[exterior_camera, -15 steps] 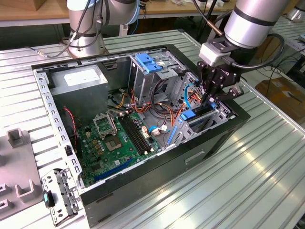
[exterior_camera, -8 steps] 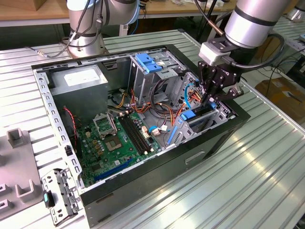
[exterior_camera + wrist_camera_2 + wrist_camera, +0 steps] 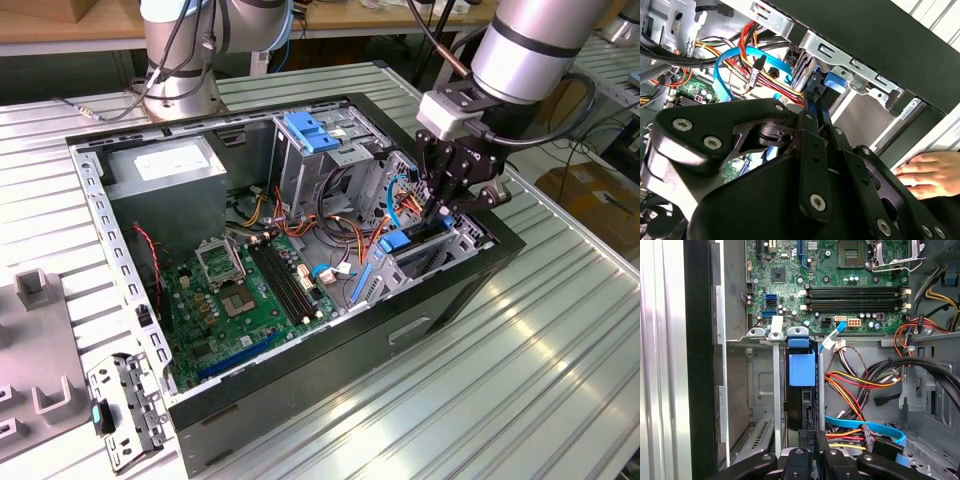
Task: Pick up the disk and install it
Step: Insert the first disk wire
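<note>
Big open computer case (image 3: pixel 470 290) lying flat on a ribbed metal table (image 3: pixel 560 360). Black gripper (image 3: pixel 440 215) reaching down into the case at the exterior view's right, inside the metal drive bay (image 3: pixel 455 240). The disk (image 3: pixel 801 375) standing on its edge in a narrow slot of that bay, between two thin metal walls, with its blue plastic end facing the green board (image 3: pixel 850 285). In the first wrist view, fingers (image 3: pixel 821 442) very close together, with only a thin gap, pinched on the near edge of the disk. Same in the second wrist view: two slim black fingers (image 3: pixel 812 117) side by side, tips right at a blue part of the disk (image 3: pixel 834 82). Red, yellow and orange wires (image 3: pixel 855 385) bunched just beside the bay, and a flat blue cable (image 3: pixel 727 67) curling near them. Green board (image 3: pixel 250 290) in the middle of the case floor, with long black slots (image 3: pixel 855 295). Grey metal box (image 3: pixel 160 165) with a white sticker in the far corner at the exterior view's left. Blue slotted plate (image 3: pixel 312 132) on top of a metal cage at the far side. A person's hand (image 3: pixel 927 172) resting flat outside the case wall. Grey tray (image 3: pixel 40 360) and a small metal bracket (image 3: pixel 125 400) on the table at the exterior view's left, near the case. Silver base of another robot arm (image 3: pixel 180 70) standing far behind the case.
</note>
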Controlling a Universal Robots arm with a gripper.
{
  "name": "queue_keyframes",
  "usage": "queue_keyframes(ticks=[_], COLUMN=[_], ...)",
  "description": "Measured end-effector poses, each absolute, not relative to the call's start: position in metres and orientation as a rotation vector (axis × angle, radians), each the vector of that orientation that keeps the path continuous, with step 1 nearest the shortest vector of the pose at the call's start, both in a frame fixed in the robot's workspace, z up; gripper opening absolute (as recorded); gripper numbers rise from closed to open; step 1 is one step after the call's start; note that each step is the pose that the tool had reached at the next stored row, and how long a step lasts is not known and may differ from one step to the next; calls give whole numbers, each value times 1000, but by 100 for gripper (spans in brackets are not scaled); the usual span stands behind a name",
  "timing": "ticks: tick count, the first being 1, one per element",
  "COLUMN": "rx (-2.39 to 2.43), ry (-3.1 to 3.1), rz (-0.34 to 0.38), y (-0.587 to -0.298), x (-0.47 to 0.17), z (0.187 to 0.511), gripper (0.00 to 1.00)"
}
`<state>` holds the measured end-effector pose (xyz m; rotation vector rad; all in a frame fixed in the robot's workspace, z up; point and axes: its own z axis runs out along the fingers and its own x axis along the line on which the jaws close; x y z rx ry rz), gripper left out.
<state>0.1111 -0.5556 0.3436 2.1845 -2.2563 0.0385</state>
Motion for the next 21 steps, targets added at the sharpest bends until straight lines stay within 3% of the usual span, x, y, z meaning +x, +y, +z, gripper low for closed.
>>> queue_keyframes(ticks=[9, 10, 15, 16, 18, 21], rx=[2183, 2183, 2186, 2186, 2186, 2186], ry=[-2259, -2259, -2262, -2261, -2261, -2261], rz=[36, 38, 43, 43, 43, 43], y=[-556, -556, -556, -556, -556, -556], x=[111, 111, 111, 111, 111, 111], z=[339, 345, 362, 362, 362, 362], gripper=[16, 24, 24, 23, 11, 11])
